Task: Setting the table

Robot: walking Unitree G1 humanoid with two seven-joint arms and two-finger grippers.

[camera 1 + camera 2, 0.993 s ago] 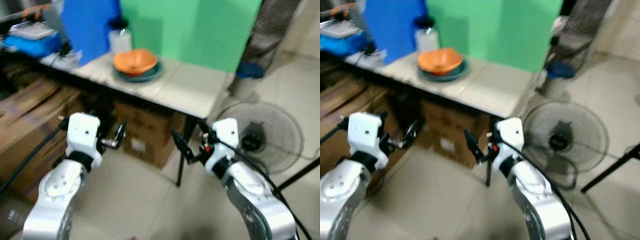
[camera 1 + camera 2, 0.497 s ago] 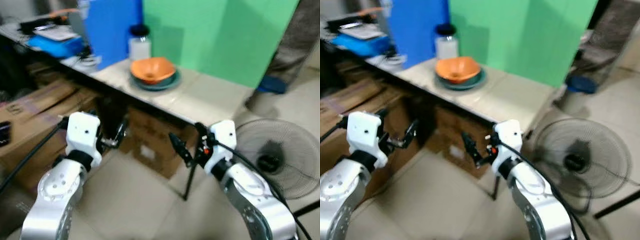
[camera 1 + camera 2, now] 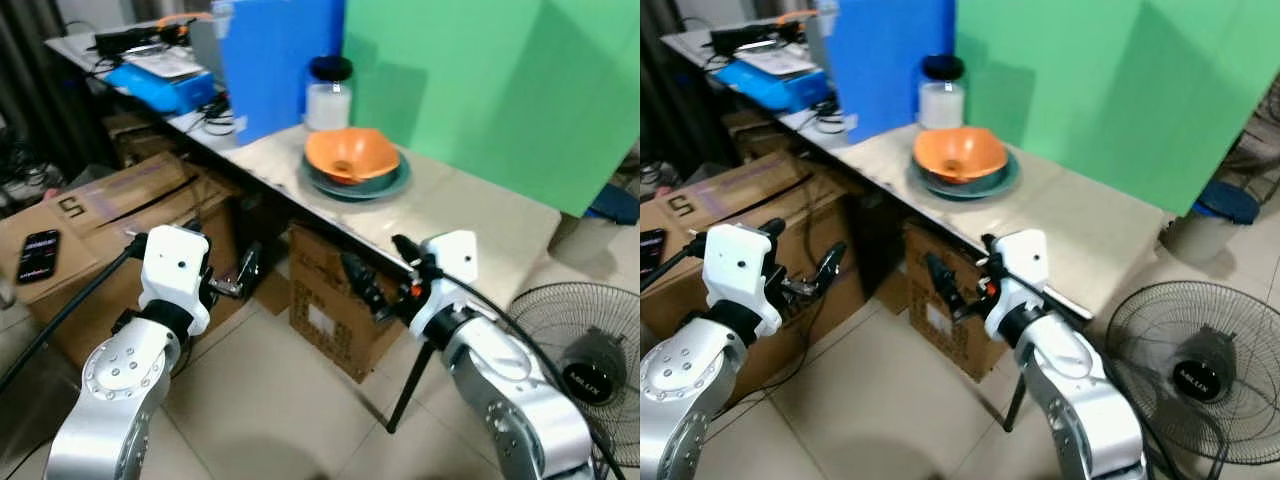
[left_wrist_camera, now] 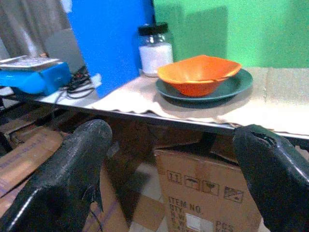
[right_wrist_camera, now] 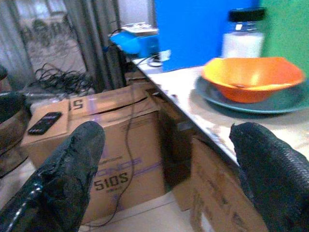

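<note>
Reading "ITEM NO." on the brown cardboard box (image 4: 203,193) under the pale surface (image 3: 480,215), both hands, left hand (image 3: 248,270) and right hand (image 3: 362,283), gape wide and empty; the orange bowl (image 3: 351,156) now looms closer.

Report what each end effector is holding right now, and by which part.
Nothing is held. The left end effector and right end effector are both open and empty, short of the table with the orange bowl.

Pale tiled floor (image 3: 260,400), green backdrop panel (image 3: 480,80) beside a blue panel (image 3: 275,55), cardboard boxes (image 3: 90,210) under a light-topped table (image 3: 1080,230), standing fan (image 3: 1195,380), grey curtains (image 5: 87,38).
</note>
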